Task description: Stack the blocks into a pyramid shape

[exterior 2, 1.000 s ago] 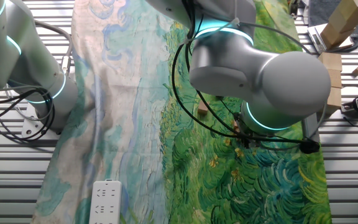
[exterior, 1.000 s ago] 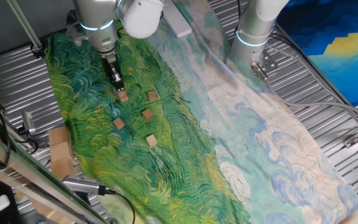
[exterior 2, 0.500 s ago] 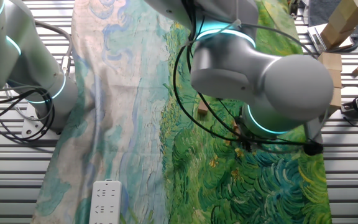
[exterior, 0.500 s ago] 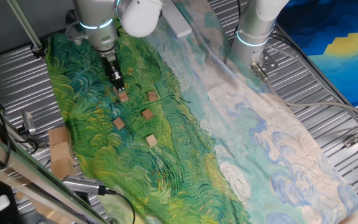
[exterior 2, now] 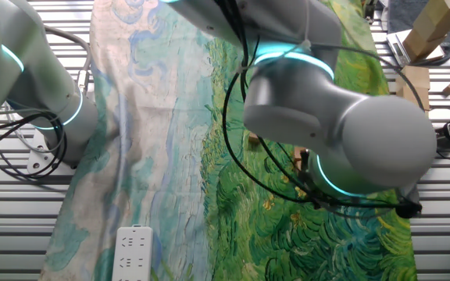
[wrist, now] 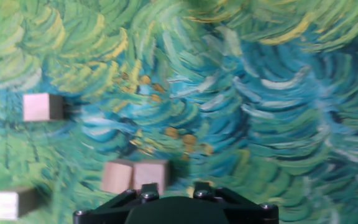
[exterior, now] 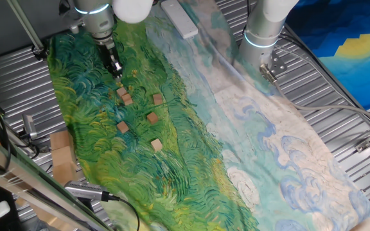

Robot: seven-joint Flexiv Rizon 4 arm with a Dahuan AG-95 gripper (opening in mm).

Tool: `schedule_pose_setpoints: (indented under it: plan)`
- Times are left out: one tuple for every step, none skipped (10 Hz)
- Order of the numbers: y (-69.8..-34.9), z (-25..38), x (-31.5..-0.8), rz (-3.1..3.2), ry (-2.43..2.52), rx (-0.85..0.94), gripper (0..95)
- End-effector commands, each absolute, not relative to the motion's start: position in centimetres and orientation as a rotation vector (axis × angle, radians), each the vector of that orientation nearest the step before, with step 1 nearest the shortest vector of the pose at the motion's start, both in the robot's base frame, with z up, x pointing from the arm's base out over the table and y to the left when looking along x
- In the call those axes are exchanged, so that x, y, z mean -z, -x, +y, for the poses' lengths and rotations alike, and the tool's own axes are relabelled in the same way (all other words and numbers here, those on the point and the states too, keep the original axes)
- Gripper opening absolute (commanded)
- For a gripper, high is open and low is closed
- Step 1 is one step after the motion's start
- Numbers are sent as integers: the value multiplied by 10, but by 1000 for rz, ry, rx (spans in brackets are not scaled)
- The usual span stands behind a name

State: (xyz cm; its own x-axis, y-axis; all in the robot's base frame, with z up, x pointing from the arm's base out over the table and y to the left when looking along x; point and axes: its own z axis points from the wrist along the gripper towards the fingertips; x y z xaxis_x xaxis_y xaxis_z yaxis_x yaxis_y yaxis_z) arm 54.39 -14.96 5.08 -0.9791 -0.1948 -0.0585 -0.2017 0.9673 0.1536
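Jaws [exterior: 115, 70] look empty, spread unclear to me; just below them two blocks [exterior: 124, 96] touch, four blocks [exterior: 152, 118] lie scattered beyond, nothing stacked.

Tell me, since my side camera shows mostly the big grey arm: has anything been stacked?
Observer: No. The other fixed camera shows a pair of wooden blocks side by side on the cloth, with nothing on top.
Operator: Where is the hand?
Observer: The hand hangs over the green cloth close beside that pair. I cannot tell whether its fingers are open.
Operator: Are there other blocks?
Observer: Yes, four single blocks lie apart from each other, further from the hand than the pair.
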Motion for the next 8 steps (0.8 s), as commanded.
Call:
schedule_pose_setpoints:
  plan:
    - [-546,-153,-47,3063,316,-237,0]
    - [-549,-154,-43,3059,306,-235,0]
    - [-551,-154,-41,3059,303,-238,0]
    - [-553,-152,-40,3059,294,-238,0]
    - [-554,-149,-38,3059,285,-237,0]
    - [-555,-146,-36,3058,279,-237,0]
    - [-556,-144,-35,3057,274,-237,0]
    - [-555,-140,-32,3054,260,-236,0]
